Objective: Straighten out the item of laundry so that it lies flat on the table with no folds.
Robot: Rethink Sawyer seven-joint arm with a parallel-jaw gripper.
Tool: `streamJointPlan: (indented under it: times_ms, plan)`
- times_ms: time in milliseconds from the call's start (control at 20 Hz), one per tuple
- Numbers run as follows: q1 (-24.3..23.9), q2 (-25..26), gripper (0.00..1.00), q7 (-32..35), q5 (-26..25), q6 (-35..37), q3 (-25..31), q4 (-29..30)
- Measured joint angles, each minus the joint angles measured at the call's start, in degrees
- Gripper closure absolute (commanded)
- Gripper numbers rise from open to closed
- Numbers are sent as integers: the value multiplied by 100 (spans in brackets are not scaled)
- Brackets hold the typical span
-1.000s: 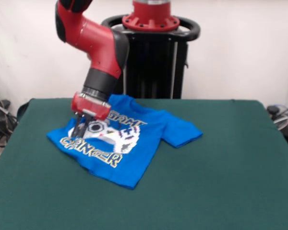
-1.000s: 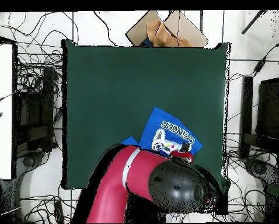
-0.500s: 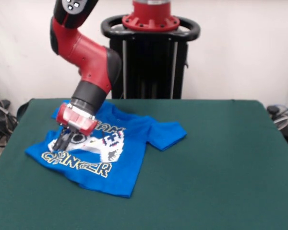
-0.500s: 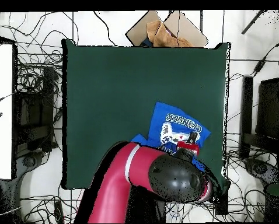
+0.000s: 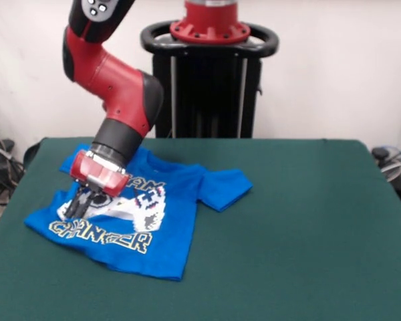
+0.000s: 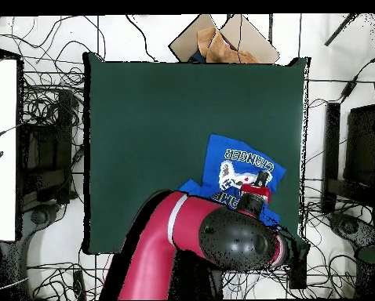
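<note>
The item of laundry (image 5: 162, 235) is a bright blue T-shirt with a pixel controller print and yellow-outlined words. It lies print up on the left part of the green table (image 5: 307, 234), one sleeve (image 5: 224, 187) spread to the right, its far edge rumpled under the arm. My gripper (image 5: 79, 206) points down onto the print's left side, its fingers close together and pinching the cloth. In the overhead view the shirt (image 6: 231, 157) lies near the table's (image 6: 167, 117) right edge, and the gripper (image 6: 259, 180) sits on it, with the arm hiding the shirt's lower part.
The black pedestal (image 5: 210, 87) stands behind the table. The shirt's left corner (image 5: 32, 222) lies close to the table's left edge. Cables and a cardboard box (image 6: 222, 43) lie on the floor around the table.
The gripper has moved left and toward the camera in the front view, and the shirt has slid with it toward the table's left edge. The sleeve has followed.
</note>
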Motion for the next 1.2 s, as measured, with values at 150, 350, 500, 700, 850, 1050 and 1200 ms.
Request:
streamJointPlan:
  times_ms: [150,350,500,700,850,1050,1200]
  plan:
    - [17,-51,100,0,-2,143,2,-16]
    - [84,-432,100,0,-349,1128,27,-60]
    - [74,-915,100,0,-773,2325,165,-80]
    - [-57,-1661,100,0,-1290,4202,482,-44]
    - [-384,-2522,100,0,-1646,6292,937,50]
    - [-775,-3296,100,0,-1838,7787,1410,184]
    - [-965,-3649,100,0,-1912,8131,1665,239]
